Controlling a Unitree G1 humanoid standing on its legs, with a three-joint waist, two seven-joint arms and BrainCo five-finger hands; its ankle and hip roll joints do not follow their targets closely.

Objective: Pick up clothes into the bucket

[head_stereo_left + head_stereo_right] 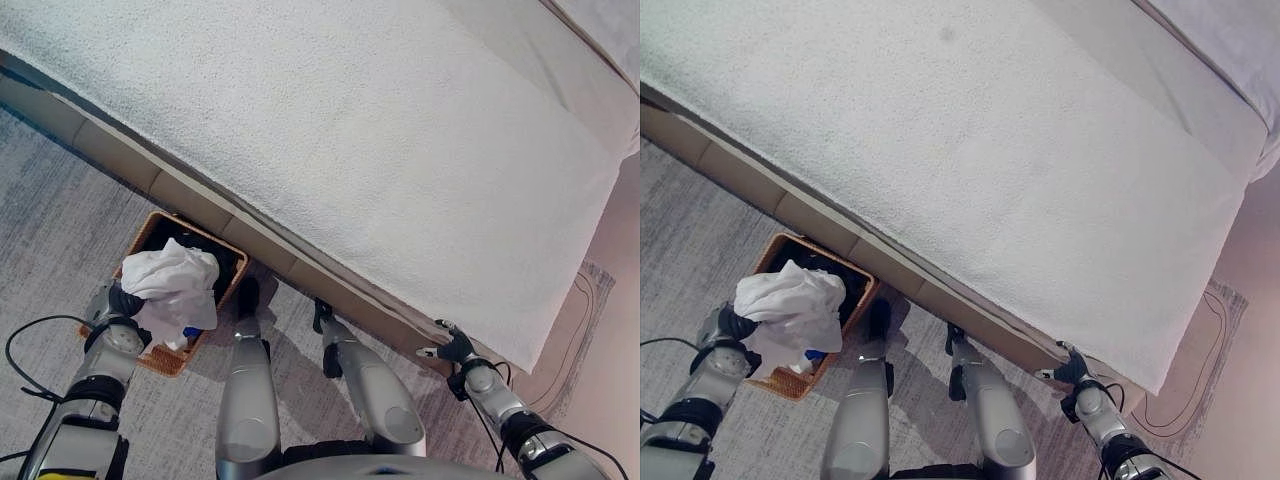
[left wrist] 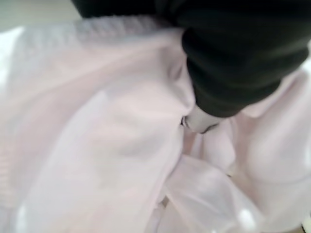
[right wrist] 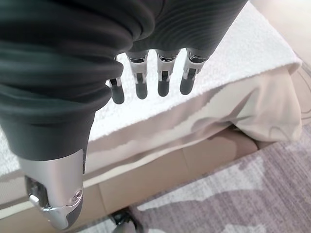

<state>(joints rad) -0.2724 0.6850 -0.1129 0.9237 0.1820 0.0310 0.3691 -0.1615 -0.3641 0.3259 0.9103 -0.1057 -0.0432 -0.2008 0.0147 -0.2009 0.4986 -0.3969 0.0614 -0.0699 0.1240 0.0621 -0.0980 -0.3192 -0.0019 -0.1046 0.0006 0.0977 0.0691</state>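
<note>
Clothes: white bundle (image 1: pixel 172 283) heaped in the basket (image 1: pixel 229 290) beside the bed (image 1: pixel 400 160).
Left hand (image 1: pixel 118 300): against the bundle, fingers buried; grip unclear.
Right hand (image 3: pixel 150 80): near the bed edge, fingers straight, empty.

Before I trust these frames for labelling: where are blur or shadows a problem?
Left wrist view: the white cloth sits so close that its folds are soft and out of focus. Right wrist view: the right hand is sharp, and shadows cross the bed base. Left eye view: evenly lit, with the basket and blanket clear.
</note>
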